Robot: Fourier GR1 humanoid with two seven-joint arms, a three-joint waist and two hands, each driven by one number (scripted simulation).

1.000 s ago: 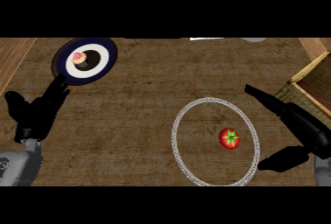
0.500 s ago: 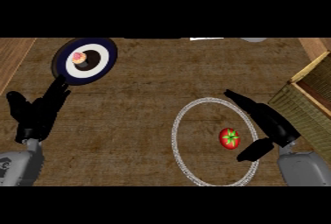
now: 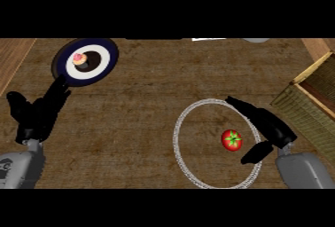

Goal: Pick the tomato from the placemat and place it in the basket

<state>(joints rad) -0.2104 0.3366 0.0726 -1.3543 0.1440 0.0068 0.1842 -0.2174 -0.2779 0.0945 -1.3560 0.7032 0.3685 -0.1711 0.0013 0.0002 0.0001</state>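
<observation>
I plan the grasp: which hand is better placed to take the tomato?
The right hand: it is open right beside the tomato and nearer the basket. The left hand rests far across the counter.

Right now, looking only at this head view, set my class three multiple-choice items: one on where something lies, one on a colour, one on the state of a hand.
1. Where does the tomato lie?
A. inside the placemat ring
B. in the basket
C. on the plate

2. What colour is the plate's rim?
A. red
B. dark blue
C. yellow

3. What is the right hand doing?
A. curled round the tomato
B. open beside the tomato
C. resting inside the basket

Answers:
1 A, the tomato sits within the pale ring, towards its right side.
2 B, a dark blue band rings the white middle holding a cupcake.
3 B, fingers and thumb are spread, and the tomato shows whole.
</observation>
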